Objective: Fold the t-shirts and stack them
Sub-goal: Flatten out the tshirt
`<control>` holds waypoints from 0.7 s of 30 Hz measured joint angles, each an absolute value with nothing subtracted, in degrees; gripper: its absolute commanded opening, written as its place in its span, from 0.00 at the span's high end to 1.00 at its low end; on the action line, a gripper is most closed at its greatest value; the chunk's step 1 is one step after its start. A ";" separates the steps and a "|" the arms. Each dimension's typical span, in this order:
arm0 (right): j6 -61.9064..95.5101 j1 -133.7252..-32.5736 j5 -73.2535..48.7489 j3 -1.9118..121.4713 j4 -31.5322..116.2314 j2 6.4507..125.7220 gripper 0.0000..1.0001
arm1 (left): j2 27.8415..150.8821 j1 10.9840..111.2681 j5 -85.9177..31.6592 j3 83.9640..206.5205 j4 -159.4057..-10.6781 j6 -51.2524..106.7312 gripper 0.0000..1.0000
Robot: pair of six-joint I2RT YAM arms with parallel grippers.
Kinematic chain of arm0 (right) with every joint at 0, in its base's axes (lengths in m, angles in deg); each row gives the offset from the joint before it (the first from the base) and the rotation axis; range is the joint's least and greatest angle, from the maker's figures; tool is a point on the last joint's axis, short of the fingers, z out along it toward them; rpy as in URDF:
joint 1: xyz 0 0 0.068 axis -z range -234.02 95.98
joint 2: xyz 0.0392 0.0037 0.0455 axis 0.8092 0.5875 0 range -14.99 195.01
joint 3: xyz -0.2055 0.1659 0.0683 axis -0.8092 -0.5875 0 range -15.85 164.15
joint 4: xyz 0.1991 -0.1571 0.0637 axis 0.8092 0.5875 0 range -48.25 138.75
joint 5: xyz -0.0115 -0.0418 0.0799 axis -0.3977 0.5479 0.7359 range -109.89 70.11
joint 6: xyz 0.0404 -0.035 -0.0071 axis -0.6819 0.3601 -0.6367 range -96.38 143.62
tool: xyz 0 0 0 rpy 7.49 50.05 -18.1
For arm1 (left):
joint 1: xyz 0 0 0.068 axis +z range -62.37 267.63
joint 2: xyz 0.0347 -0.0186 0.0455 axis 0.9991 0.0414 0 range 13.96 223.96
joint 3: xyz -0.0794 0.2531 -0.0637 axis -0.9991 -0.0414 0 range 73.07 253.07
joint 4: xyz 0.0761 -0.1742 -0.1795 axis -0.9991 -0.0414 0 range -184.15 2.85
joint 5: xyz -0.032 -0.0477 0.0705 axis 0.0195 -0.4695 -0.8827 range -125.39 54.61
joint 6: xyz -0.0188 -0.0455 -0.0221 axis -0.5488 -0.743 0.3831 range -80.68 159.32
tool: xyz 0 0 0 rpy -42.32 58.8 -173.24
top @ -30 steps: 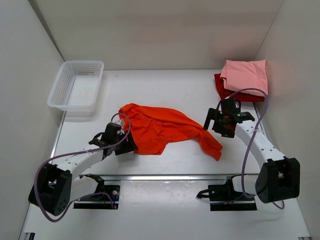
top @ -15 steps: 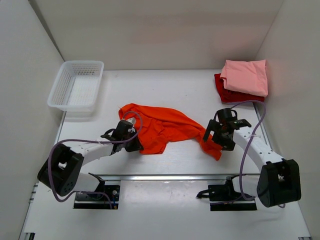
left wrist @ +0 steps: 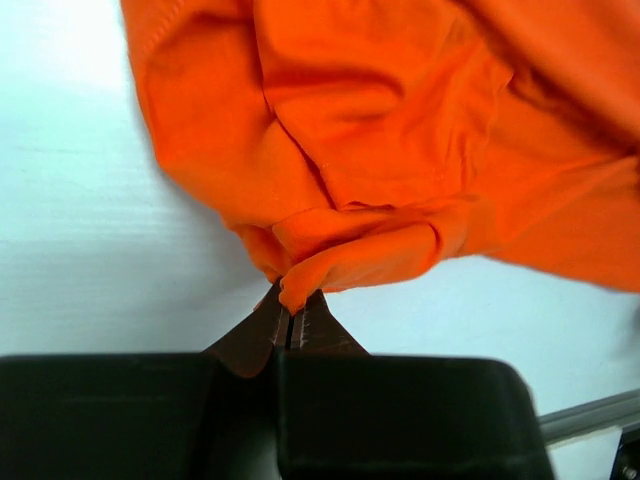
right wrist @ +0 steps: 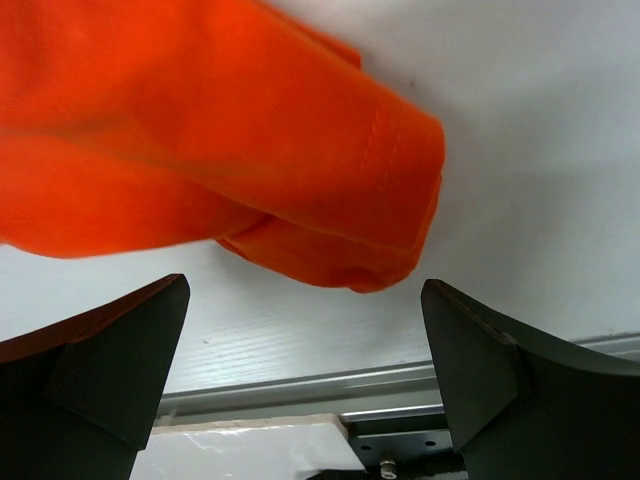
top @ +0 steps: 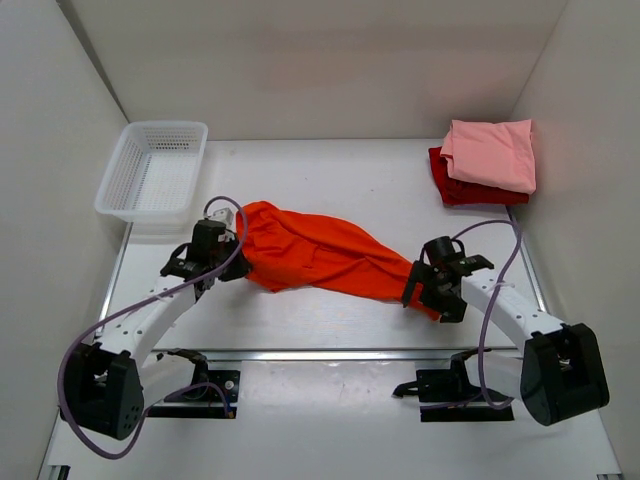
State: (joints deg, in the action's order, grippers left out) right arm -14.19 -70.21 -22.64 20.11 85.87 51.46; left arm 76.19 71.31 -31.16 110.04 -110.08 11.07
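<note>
Fabric of the orange t-shirt (left wrist: 380,130) bunches at the tips of the left fingers (left wrist: 291,326), which are clenched tight on a folded edge of it. From that pinch the shirt runs as a long, creased band across the worktop (top: 330,180) to the right fingers (top: 426,291). Those are released and spread wide with nothing between them. The shirt's rounded, hemmed end lies on the worktop just ahead of their tips and roughly midway between the two. Whether either tip touches the cloth cannot be told.

Well beyond the right fingers, and off to their right, the light pink t-shirt (top: 490,152) sits folded on top of the dark red t-shirt (top: 462,191), whose edges show at its near and left sides. Past the left fingers and off to their left stands a white mesh basket (top: 113,186), apart from the orange shirt.
</note>
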 measured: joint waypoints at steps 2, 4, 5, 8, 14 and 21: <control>-14.80 -70.80 -22.77 19.13 85.89 51.46 0.01 | 76.54 71.00 -30.94 109.67 -110.70 11.40 1.00; -15.43 -70.84 -23.29 18.71 85.06 51.57 0.00 | 76.54 71.03 -30.42 109.04 -111.13 11.55 1.00; -15.65 -70.73 -23.71 18.34 84.10 51.79 0.05 | 76.52 71.18 -30.35 108.97 -111.22 11.62 1.00; -15.85 -70.73 -25.28 17.14 82.59 53.19 0.62 | 75.65 71.97 -30.18 108.43 -111.18 11.72 1.00; -17.22 -72.42 -26.90 19.13 85.24 54.02 0.99 | 73.68 72.90 -29.94 108.06 -112.58 12.16 1.00; -14.99 -76.46 -25.61 47.02 97.35 55.53 0.99 | 78.53 75.40 -28.60 127.49 -122.28 13.58 1.00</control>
